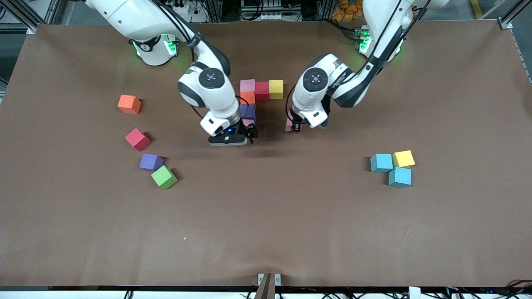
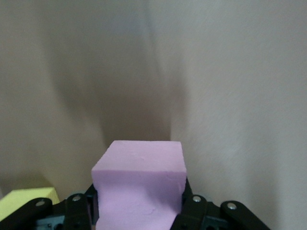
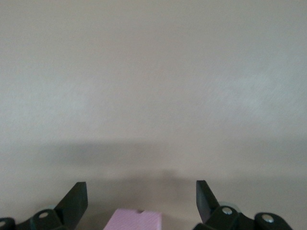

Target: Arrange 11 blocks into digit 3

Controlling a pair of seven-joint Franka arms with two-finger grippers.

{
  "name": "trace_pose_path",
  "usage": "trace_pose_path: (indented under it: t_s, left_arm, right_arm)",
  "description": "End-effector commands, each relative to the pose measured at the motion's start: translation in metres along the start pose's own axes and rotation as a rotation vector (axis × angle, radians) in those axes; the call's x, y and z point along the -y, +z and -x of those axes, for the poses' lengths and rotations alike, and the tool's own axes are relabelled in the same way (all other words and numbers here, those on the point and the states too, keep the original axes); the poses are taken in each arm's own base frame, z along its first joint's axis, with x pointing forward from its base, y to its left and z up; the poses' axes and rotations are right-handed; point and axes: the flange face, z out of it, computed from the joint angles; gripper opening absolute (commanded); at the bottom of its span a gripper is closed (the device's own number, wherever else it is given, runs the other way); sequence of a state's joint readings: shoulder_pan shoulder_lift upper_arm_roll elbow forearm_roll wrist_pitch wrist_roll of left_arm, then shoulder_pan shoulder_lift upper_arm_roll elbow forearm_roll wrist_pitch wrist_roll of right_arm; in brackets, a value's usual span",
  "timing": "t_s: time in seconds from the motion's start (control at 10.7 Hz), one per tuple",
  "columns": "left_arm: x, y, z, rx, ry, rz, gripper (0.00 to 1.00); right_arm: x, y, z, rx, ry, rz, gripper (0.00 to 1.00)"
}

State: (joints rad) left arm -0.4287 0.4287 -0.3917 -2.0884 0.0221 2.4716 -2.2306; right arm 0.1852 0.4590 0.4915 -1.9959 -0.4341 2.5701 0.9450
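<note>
The partly built figure has a top bar of pink block (image 1: 247, 85), red block (image 1: 262, 91) and yellow block (image 1: 276, 89), touching. From the pink one an orange block (image 1: 247, 97), purple block (image 1: 248, 110) and another pink block (image 1: 248, 122) run toward the camera. A third pink block (image 2: 140, 187) is held off the surface. Loose blocks lie toward both ends.

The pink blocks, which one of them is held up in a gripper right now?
The pink block shut between the left gripper fingers, beside the figure. The other two sit in the figure's column: one at its top, one under the open right gripper.
</note>
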Motion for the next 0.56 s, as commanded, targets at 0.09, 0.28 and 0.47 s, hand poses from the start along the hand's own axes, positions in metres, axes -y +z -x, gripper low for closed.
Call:
trace_pose_path:
  t_s: [0.09, 0.28, 0.47]
  left_arm:
    - [0.002, 0.021, 0.050, 0.019, -0.064, -0.010, 0.37]
    - [0.003, 0.033, 0.072, 0.013, -0.095, -0.002, 0.37]
    - [0.014, 0.044, 0.082, -0.008, -0.149, -0.002, 0.37]
  right_arm:
    - [-0.080, -0.002, -0.049, -0.015, -0.220, 0.041, 1.00]
    - [-0.132, 0.004, -0.074, -0.004, -0.370, 0.056, 1.00]
    - [-0.163, 0.015, -0.090, 0.015, -0.477, 0.048, 1.00]
